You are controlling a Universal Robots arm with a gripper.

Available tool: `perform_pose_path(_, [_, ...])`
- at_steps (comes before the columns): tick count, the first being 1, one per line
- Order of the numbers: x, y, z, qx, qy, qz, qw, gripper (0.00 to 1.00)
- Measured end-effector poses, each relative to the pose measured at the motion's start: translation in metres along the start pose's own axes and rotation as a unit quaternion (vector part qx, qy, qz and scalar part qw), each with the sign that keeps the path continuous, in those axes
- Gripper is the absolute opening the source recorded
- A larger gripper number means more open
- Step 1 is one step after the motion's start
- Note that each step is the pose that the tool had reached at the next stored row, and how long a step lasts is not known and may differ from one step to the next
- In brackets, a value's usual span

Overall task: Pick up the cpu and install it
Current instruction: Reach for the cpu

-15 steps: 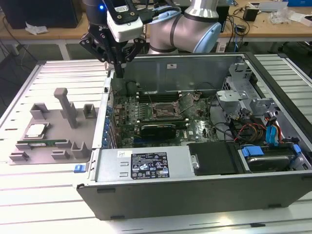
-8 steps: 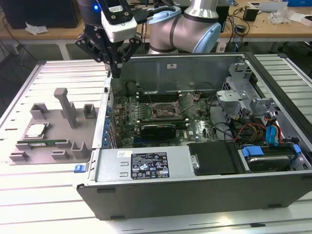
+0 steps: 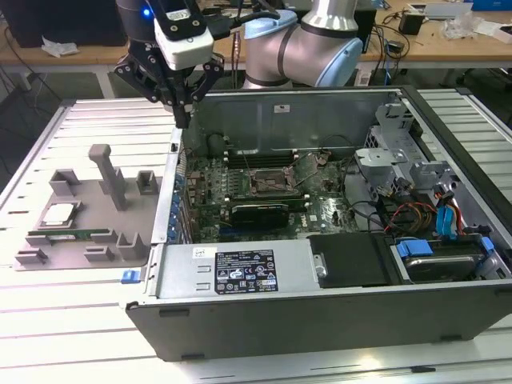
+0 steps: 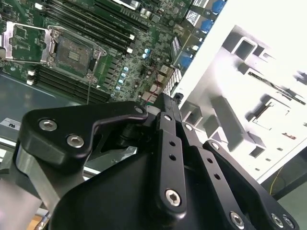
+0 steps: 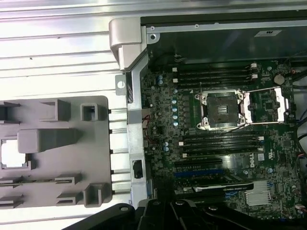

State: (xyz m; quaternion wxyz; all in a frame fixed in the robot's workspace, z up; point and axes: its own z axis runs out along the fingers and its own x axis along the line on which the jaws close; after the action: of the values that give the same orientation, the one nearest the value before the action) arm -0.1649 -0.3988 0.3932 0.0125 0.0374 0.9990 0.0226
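Exterior view: ribbed silver metal table (image 3: pixel 48 336), wooden benches (image 3: pixel 80 54) behind; I read black claw (image 3: pixel 183 120) pinched narrow. Silver-grey square cpu (image 5: pixel 13 153) glare-washed in first wrist view.

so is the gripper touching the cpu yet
Apart. In the exterior view the gripper hangs above the computer case, while the cpu lies in the grey holder, off to the exterior view's left.

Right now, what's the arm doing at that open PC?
The arm's gripper hangs shut and empty above the side edge of the open computer case, between the grey holder tray and the motherboard. The cpu lies in the tray on the exterior view's left, not yet picked up. The socket on the motherboard stands open with nothing in it.
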Motion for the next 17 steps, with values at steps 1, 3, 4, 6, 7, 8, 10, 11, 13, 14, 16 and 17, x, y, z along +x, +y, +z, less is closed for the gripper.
perform_pose_path(1, [0.002, -0.0002, -0.0001, 0.0, 0.0, 0.0, 1.0, 0.11])
perform_pose_path(3, [0.0074, -0.0006, -0.0001, 0.0, 0.0, 0.0, 1.0, 0.11])
perform_pose_path(4, [0.0084, -0.0006, -0.0002, 0.0, 0.0, 0.0, 1.0, 0.11])
perform_pose_path(6, [0.0109, -0.0008, -0.0002, 0.0, 0.0, 0.0, 1.0, 0.11])
perform_pose_path(7, [0.0119, -0.0009, -0.0002, 0.0, 0.0, 0.0, 1.0, 0.11])
perform_pose_path(8, [0.0135, -0.001, -0.0003, 0.0, 0.0, 0.0, 1.0, 0.11])
perform_pose_path(10, [0.0164, -0.0012, -0.0003, 0.0, 0.0, 0.0, 1.0, 0.11])
perform_pose_path(11, [0.0176, -0.0013, -0.0004, 0.0, 0.0, 0.0, 1.0, 0.11])
perform_pose_path(13, [0.0202, -0.0015, -0.0004, 0.0, 0.0, 0.0, 1.0, 0.11])
perform_pose_path(14, [0.0219, -0.0017, -0.0004, 0.0, 0.0, 0.0, 1.0, 0.11])
perform_pose_path(16, [0.0247, -0.0019, -0.0005, 0.0, 0.0, 0.0, 1.0, 0.11])
perform_pose_path(17, [0.0275, -0.0021, -0.0006, 0.0, 0.0, 0.0, 1.0, 0.11])
